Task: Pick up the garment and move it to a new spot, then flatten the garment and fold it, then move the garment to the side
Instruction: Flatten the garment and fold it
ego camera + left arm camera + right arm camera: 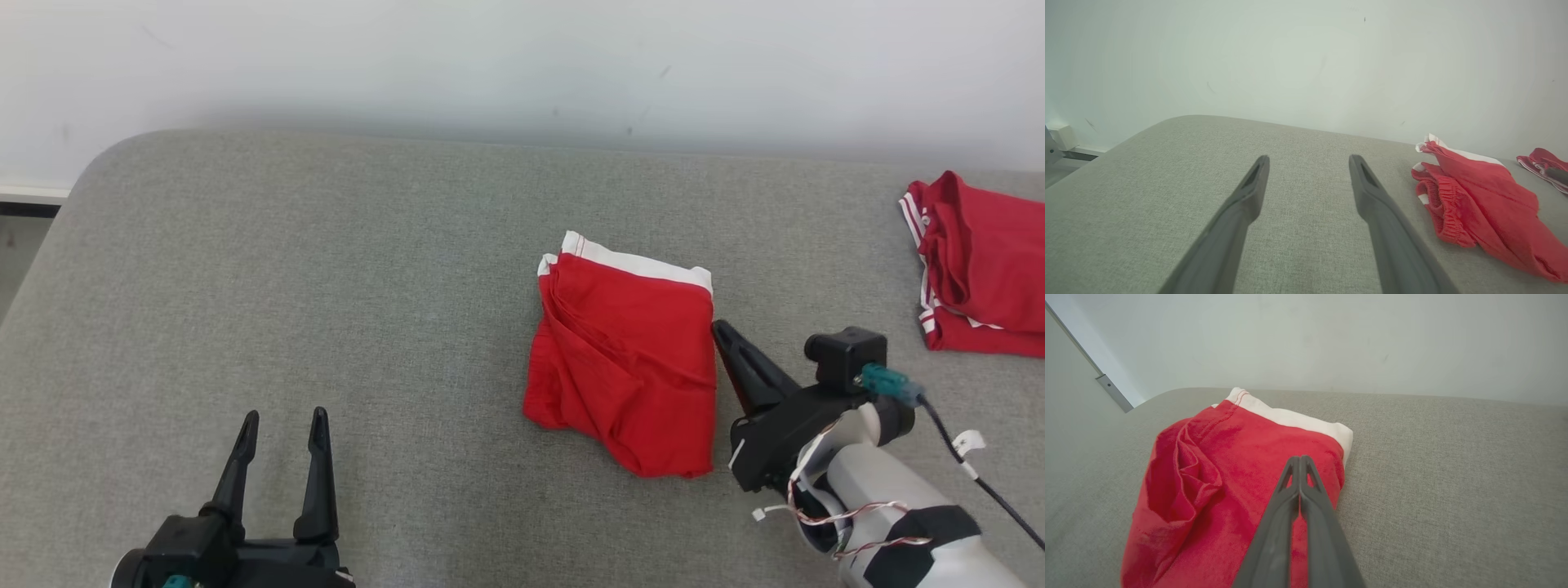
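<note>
The garment (624,359) is a folded red pair of shorts with a white band along its far edge, lying on the grey padded surface (367,269) right of centre. My right gripper (718,327) is shut, its tips at the garment's right edge. In the right wrist view its fingers (1299,458) press together over the garment (1208,490), and no cloth shows between them. My left gripper (284,418) stands open at the lower left over bare surface, holding nothing. The left wrist view shows the left gripper (1308,161) wide apart, with the garment (1478,200) off to its right.
A second red garment with white stripes (980,261) lies at the far right edge of the surface, and its tip shows in the left wrist view (1543,161). A pale wall (522,65) runs behind the surface. The surface's rounded corner (98,163) is at the far left.
</note>
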Robot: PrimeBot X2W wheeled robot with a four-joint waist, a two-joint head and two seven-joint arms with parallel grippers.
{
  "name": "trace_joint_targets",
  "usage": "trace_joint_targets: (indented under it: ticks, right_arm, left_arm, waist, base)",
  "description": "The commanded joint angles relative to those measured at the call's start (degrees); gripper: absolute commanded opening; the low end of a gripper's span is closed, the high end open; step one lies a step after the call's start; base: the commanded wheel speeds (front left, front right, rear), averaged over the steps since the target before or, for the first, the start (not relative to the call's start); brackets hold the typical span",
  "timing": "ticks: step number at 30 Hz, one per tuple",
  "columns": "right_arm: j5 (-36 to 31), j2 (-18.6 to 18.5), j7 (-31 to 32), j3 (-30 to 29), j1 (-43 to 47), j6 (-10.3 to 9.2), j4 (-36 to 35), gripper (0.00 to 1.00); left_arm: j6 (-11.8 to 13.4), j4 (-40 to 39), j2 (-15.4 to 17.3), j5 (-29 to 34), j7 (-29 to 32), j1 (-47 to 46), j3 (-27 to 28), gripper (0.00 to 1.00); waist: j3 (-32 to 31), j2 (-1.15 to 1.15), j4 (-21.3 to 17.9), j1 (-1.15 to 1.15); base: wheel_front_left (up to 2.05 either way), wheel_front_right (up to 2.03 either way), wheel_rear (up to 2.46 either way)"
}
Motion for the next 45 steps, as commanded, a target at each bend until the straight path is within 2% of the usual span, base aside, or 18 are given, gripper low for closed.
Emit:
trace_joint_targets:
  ticks: [1,13,19,26,32,40,45]
  right_arm:
    - [-1.75,1.09,-0.44,-0.57,1.10,-0.17,0.43,0.00]
    - [-14.54,7.28,-0.47,-12.01,6.93,-0.16,-0.29,0.00]
    - [-19.06,10.73,-0.47,-14.71,7.22,-0.17,0.93,0.00]
    - [-21.17,14.34,-0.47,-16.63,5.30,-0.17,4.20,0.00]
    - [-21.66,16.13,-0.48,-16.06,4.48,-0.17,5.21,0.00]
    - [-20.31,17.70,-0.48,-13.42,5.86,-0.17,2.83,0.00]
    - [-20.49,18.37,-0.48,-8.71,6.20,-0.17,2.30,0.00]
  left_arm:
    - [0.23,-0.16,-0.03,0.54,-0.09,0.09,0.10,1.00]
    - [0.56,-1.16,-0.04,0.88,-0.09,0.14,-0.23,1.00]
    - [0.58,-1.00,-0.03,0.66,-0.09,-0.39,-0.52,1.00]
    - [0.53,-0.64,-0.03,0.40,-0.09,-0.88,-0.80,1.00]
    - [0.67,-0.47,-0.03,0.18,-0.09,-1.09,-1.21,1.00]
    - [0.79,-0.47,-0.04,-0.38,-0.09,-1.60,-1.38,1.00]
    - [0.86,-0.33,-0.03,-0.65,-0.09,-1.63,-1.70,1.00]
  waist:
    - [0.19,0.00,0.34,0.00]
    - [1.04,0.00,2.12,0.00]
    - [1.63,0.00,2.86,0.00]
    - [1.94,0.00,3.80,0.00]
    - [2.11,0.00,4.54,0.00]
    - [2.49,0.00,5.37,0.00]
    - [2.62,0.00,5.52,0.00]
  base:
    - [0.00,0.00,0.00]
    - [0.00,0.00,0.00]
    - [0.00,0.00,0.00]
    - [0.00,0.00,0.00]
    - [0.00,0.00,0.00]
    - [0.00,0.00,0.00]
    - [0.00,0.00,0.00]
